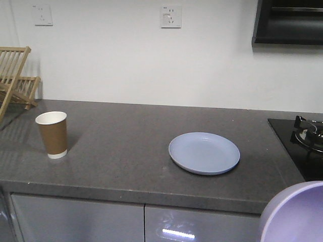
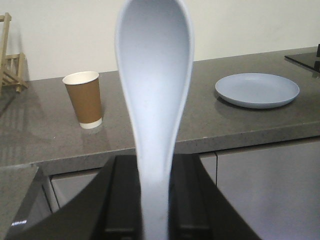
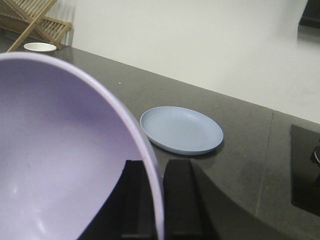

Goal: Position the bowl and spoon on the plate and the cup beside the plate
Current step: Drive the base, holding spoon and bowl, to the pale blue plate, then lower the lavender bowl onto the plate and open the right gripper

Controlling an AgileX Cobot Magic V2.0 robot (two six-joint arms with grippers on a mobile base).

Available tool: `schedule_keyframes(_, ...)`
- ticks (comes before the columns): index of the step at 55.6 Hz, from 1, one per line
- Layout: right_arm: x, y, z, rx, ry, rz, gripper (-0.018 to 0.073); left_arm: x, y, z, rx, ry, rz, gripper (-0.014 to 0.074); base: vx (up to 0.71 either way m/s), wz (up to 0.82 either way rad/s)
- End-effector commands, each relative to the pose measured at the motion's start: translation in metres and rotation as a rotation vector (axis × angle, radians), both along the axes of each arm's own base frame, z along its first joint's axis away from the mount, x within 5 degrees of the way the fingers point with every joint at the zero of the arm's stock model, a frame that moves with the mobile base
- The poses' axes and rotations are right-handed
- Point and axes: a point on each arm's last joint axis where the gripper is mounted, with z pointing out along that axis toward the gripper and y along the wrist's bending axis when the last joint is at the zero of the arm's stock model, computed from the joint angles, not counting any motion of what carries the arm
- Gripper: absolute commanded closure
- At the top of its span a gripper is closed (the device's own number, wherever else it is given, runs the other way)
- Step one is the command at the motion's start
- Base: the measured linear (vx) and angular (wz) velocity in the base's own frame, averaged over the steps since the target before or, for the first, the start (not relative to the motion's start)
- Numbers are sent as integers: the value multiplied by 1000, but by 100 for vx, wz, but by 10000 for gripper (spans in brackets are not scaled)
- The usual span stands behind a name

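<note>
Nothing is placed yet. The plate [image 1: 204, 153] lies bare at centre, the cup [image 1: 52, 134] far left. The left gripper [image 2: 154, 172] clasps the spoon [image 2: 154, 75]; the right gripper [image 3: 160, 175] pinches the bowl [image 3: 60, 160] by its rim.

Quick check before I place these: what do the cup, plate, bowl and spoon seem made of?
The cup looks like paper: matte brown wall, white rim and base band. The plate seems plastic: even light blue, matte, low moulded rim. The bowl also looks plastic: smooth lavender, thin rim, faint sheen. The spoon is probably plastic too, pale bluish-white and matte.
</note>
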Motion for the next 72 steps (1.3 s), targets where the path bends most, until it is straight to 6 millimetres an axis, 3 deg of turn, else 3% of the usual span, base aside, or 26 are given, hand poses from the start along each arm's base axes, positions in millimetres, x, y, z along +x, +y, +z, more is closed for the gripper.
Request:
schedule_keyframes(1, 1, -2, 14, 37, -84, -31, 568, 0, 0, 15, -37, -84, 5, 596, 33, -15)
schedule_keyframes(72, 1, -2, 14, 37, -83, -30, 568, 0, 0, 15, -37, -84, 5, 596, 27, -11)
